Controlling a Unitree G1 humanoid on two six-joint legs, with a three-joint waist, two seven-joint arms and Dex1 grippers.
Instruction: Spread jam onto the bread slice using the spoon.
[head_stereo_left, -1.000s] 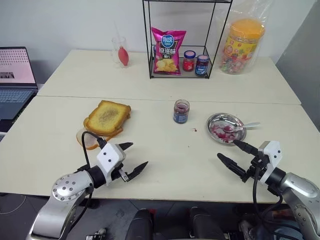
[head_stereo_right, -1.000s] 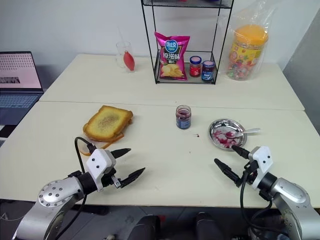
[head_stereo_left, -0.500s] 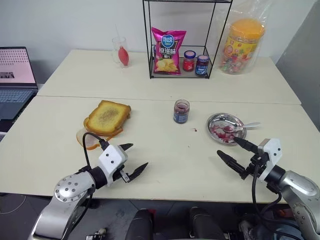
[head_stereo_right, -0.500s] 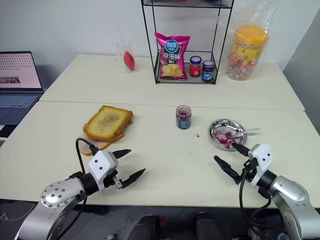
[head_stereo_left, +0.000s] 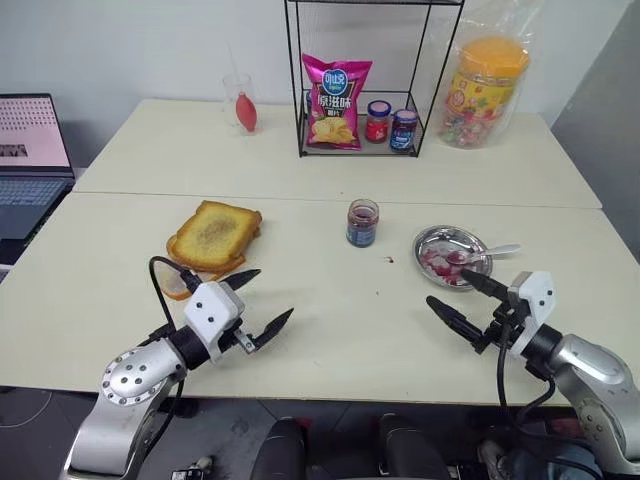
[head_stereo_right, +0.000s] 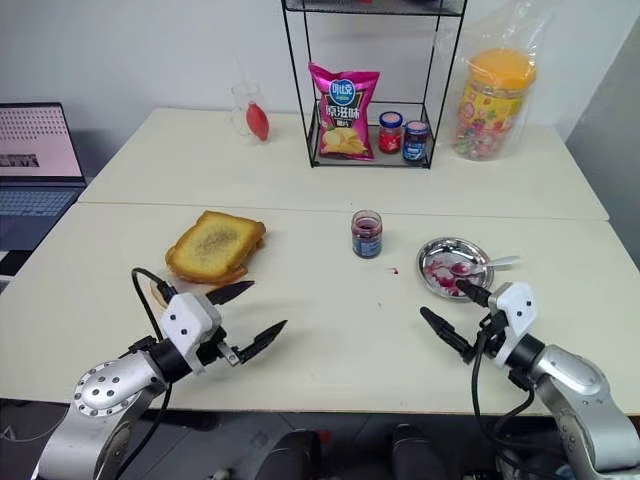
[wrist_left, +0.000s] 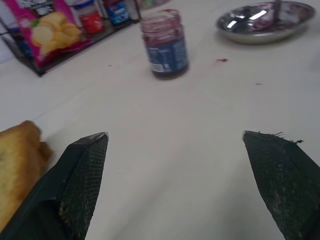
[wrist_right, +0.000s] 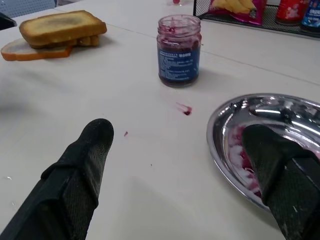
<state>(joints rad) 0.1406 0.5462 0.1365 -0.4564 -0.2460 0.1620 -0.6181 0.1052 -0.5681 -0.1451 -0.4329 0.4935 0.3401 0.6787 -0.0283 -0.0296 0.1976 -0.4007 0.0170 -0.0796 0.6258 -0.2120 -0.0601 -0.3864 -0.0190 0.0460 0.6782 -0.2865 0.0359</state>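
The bread slice (head_stereo_left: 214, 233), toasted golden with a brown centre, lies on top of other slices at the left of the near table. Jam (head_stereo_left: 440, 262) sits in smears in a round steel dish (head_stereo_left: 428, 243) at the right. The spoon (head_stereo_left: 492, 251) rests in that dish with its handle pointing right over the rim. My left gripper (head_stereo_left: 274, 292) hovers open and empty just in front of the bread. Just in front of the dish, my right gripper (head_stereo_left: 447, 288) is open with nothing between its fingers. The right wrist view shows the dish (wrist_right: 225, 115) near one finger.
An open jam jar (head_stereo_left: 362, 222) stands between bread and dish, with a small red spot (head_stereo_left: 390, 260) beside it. At the back, a wire rack (head_stereo_left: 360, 75) holds a chip bag and two small jars. A candy tub (head_stereo_left: 485, 90), a glass (head_stereo_left: 240, 102) and a laptop (head_stereo_left: 30, 160) are farther off.
Both grippers have risen a little, still open. The left one has drawn closer to the bread and turned slightly; the right one has edged left, nearer the dish's front.
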